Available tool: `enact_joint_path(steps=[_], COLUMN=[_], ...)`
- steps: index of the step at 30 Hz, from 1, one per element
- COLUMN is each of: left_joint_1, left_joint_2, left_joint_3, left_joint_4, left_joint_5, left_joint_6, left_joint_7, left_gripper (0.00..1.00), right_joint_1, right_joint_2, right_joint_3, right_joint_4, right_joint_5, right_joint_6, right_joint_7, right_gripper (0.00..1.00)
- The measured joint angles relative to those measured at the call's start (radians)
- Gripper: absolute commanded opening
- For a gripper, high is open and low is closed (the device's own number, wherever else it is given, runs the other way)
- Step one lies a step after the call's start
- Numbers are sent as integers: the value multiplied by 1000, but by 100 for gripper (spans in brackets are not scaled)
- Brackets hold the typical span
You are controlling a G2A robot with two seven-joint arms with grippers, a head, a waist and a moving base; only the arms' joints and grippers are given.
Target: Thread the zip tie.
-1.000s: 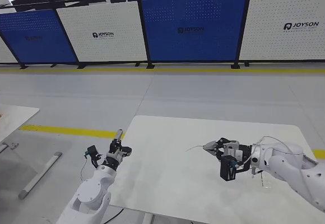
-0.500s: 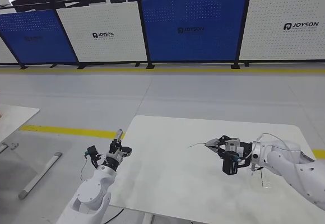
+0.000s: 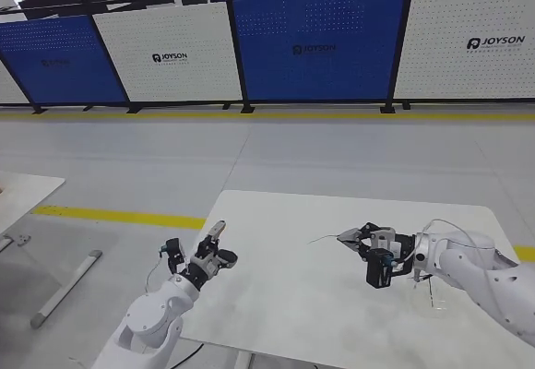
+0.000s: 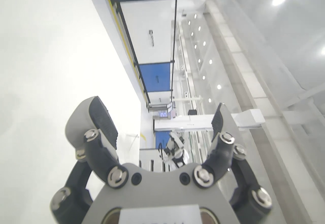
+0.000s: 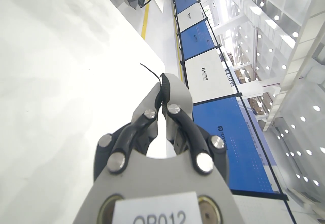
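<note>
The right pincer (image 3: 346, 238) hovers over the right half of the tabletop (image 3: 277, 304), clenched on the zip tie (image 5: 150, 71). The tie's thin tail juts out beyond the fingertips. The left pincer (image 3: 220, 243) is at the tabletop's left edge, released and wide apart, tilted upward and holding nothing.

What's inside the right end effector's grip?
The zip tie: the right end effector is shut on it, with a thin black tail poking out past its tip. The clamped part is covered, so the head can't be seen.
</note>
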Motion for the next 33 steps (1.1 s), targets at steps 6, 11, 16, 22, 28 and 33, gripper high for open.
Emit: enact_joint_path(steps=[6,11,16,22,28,33], left_joint_1=[-19,-25,-25,-33,-42,-99], left_joint_2=[11,10,10,13,38,66], left_joint_3=[13,15,19,6,57,133], left_joint_4=[-17,-16,-13,-13,22,45], left_joint_5=[24,33,19,-120,-266,-366], left_joint_6=[136,136,145,235,232,232], left_joint_7=[-142,-114,-126,-161,-159,-74], left_gripper=[100,100,100,100,100,100], right_joint_1=[0,0,-1,-4,-11,-18], right_joint_2=[0,0,0,-13,-47,-86], right_joint_3=[0,0,0,0,0,0], right_joint_4=[0,0,-1,-71,-93,-68], right_joint_5=[0,0,0,0,0,0], right_joint_6=[0,0,1,1,0,0], right_joint_7=[0,0,1,133,201,221], right_gripper=[0,0,0,0,0,0])
